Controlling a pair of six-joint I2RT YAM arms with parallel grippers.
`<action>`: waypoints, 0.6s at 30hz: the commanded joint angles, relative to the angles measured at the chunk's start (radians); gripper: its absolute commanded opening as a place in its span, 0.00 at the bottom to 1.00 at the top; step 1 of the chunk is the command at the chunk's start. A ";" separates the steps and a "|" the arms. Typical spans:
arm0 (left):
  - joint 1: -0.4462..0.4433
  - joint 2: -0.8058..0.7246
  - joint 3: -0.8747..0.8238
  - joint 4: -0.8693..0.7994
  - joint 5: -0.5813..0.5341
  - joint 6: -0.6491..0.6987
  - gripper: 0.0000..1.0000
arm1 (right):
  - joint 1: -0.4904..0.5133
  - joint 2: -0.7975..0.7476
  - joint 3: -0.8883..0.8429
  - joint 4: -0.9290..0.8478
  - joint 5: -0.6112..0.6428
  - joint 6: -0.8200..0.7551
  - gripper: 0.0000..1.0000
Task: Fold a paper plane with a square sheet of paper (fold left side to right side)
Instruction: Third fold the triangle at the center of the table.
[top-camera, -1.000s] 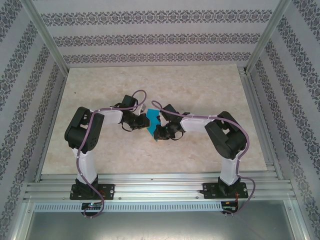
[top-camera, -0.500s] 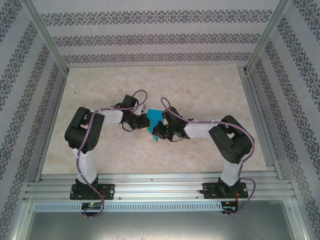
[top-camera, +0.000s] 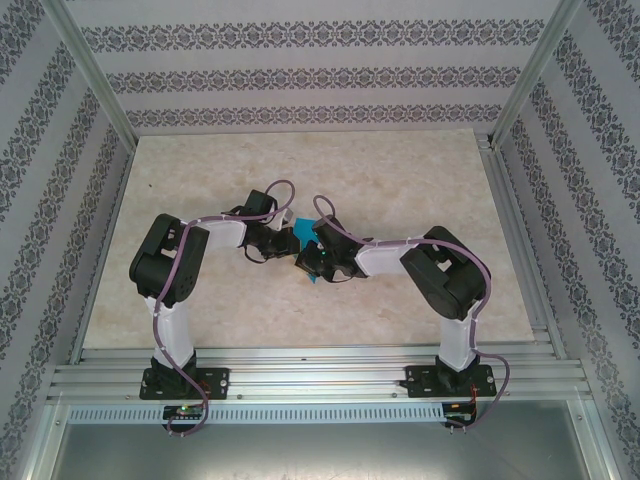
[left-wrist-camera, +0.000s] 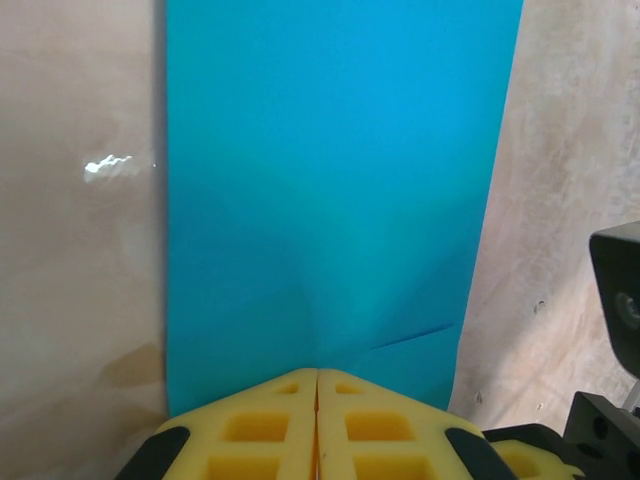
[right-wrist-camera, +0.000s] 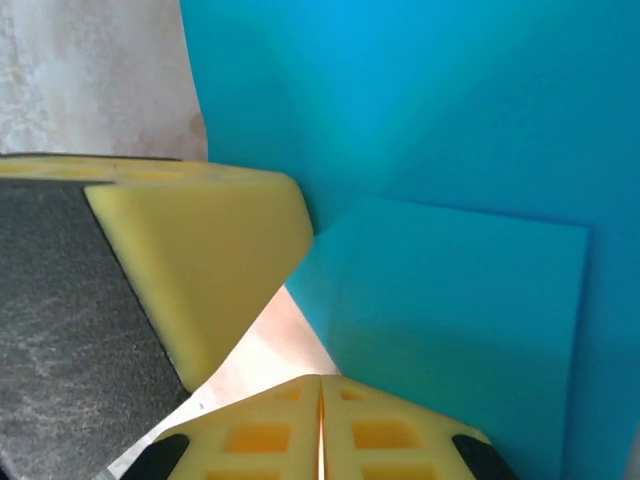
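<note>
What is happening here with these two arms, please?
Two robot arms meet over a thin teal-blue square sheet of paper on the beige table. The left gripper and the right gripper are both shut, their yellow tips at the paper. One layer is already folded over; it is not yet a plane.

One camera sits high behind the arm bases, looking down over the whole bench (top-camera: 420, 170). The wrist cameras look past the left tool (left-wrist-camera: 317, 378) and right tool (right-wrist-camera: 320, 380), close on the paper (left-wrist-camera: 330, 180) all three share.
</note>
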 joint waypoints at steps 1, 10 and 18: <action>-0.014 0.067 -0.012 -0.042 -0.131 0.040 0.09 | 0.009 0.006 0.015 -0.065 0.053 -0.012 0.09; -0.013 0.081 0.000 -0.050 -0.153 0.045 0.09 | 0.011 -0.036 -0.090 -0.100 0.036 -0.006 0.08; -0.014 0.086 0.005 -0.055 -0.164 0.045 0.09 | 0.019 -0.081 -0.153 -0.117 0.012 0.011 0.08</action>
